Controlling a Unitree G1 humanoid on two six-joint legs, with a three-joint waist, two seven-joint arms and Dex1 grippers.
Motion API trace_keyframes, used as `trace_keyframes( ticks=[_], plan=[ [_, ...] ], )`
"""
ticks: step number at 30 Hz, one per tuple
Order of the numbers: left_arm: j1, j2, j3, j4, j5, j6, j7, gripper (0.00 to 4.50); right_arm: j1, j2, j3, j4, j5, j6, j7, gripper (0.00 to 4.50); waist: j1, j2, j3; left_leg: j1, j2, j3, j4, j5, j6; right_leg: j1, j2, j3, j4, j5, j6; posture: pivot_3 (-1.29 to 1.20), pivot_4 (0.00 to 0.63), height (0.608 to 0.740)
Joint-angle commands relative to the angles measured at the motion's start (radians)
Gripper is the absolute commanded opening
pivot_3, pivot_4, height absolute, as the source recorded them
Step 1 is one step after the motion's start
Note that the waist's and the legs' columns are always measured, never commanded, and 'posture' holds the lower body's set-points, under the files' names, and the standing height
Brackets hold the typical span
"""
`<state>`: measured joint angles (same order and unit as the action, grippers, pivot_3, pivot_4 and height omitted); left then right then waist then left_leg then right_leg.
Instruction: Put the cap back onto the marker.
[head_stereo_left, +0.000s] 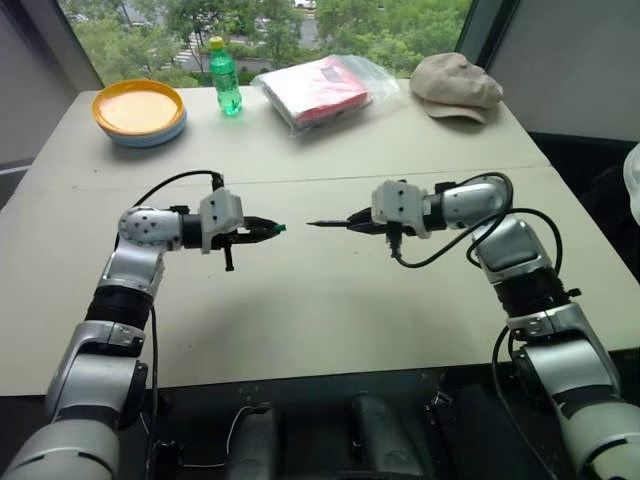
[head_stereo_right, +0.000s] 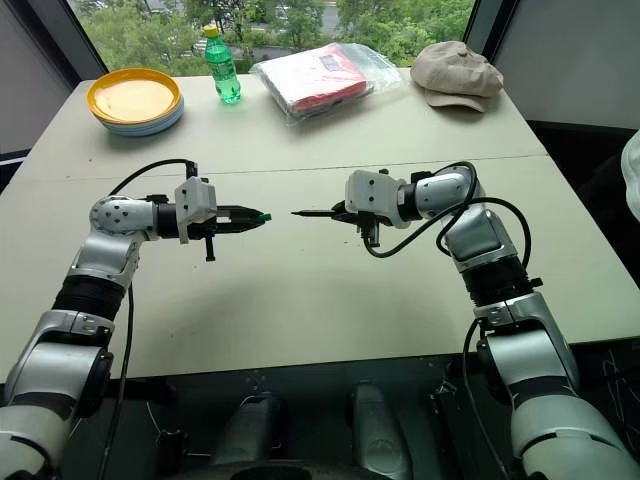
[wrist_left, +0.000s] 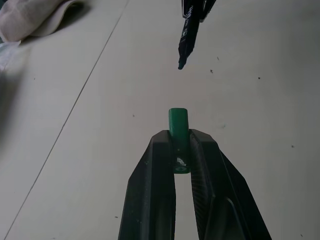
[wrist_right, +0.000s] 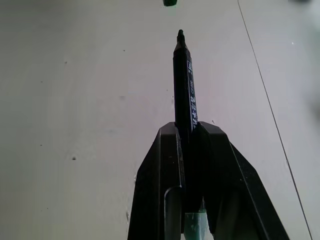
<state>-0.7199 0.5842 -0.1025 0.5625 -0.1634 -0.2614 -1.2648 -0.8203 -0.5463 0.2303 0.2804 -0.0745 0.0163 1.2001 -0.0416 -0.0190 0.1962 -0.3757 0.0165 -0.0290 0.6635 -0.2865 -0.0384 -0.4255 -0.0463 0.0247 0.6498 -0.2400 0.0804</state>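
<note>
Over on the left, the left gripper (head_stereo_left: 268, 229) is closed tight on the cap (head_stereo_left: 280, 228), the little green cylinder pinched between its two black fingers (wrist_left: 155, 170) with its open end poking out past the tips and facing right. It hangs above the middle of the pale table (head_stereo_left: 330, 320), not resting on it. A small gap of bare air comes next, and then the marker (head_stereo_left: 328, 223), held level by the right gripper (head_stereo_left: 358, 222), whose fingers are shut around the dark barrel so that the writing tip sticks out to the left, straight toward the cap. From the right wrist view the barrel (wrist_right: 184, 85) runs out along the fingers with the cap's green edge (wrist_right: 170, 2) just beyond its tip, so the two look roughly lined up, though I would judge the tip sits a touch off the cap's axis in the left wrist view. So both pieces are picked up and turned to face each other; what is left, as I read it, is to close that gap, slide the tip into the cap's mouth and press it home. The cap is not yet on. Far across the table, well clear of this, sit a stack of plates (head_stereo_left: 139, 112), a green drink bottle (head_stereo_left: 224, 78), a bagged red item (head_stereo_left: 320, 90) and a beige cap-style hat (head_stereo_left: 456, 86).
</note>
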Motion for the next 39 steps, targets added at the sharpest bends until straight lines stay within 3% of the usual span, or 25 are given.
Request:
trace_keyframes(
  ticks=[1,39],
  plan=[
    [-0.021,0.000,0.013,-0.022,-0.016,0.003,-0.011,0.00,-0.010,0.007,0.004,-0.038,0.015,0.003,-0.014,0.01,0.000,0.000,0.000,0.000,0.000,0.000,0.000,0.000,0.000,0.000,0.000,0.000,0.000,0.000,0.000,0.00,0.150,0.740],
    [0.020,-0.014,0.000,-0.139,-0.010,0.042,-0.003,0.00,-0.036,0.026,0.037,-0.039,0.041,0.016,0.002,0.01,0.000,0.000,0.000,0.000,0.000,0.000,0.000,0.000,0.000,0.000,0.000,0.000,0.000,0.000,0.000,0.00,0.150,0.740]
  ],
)
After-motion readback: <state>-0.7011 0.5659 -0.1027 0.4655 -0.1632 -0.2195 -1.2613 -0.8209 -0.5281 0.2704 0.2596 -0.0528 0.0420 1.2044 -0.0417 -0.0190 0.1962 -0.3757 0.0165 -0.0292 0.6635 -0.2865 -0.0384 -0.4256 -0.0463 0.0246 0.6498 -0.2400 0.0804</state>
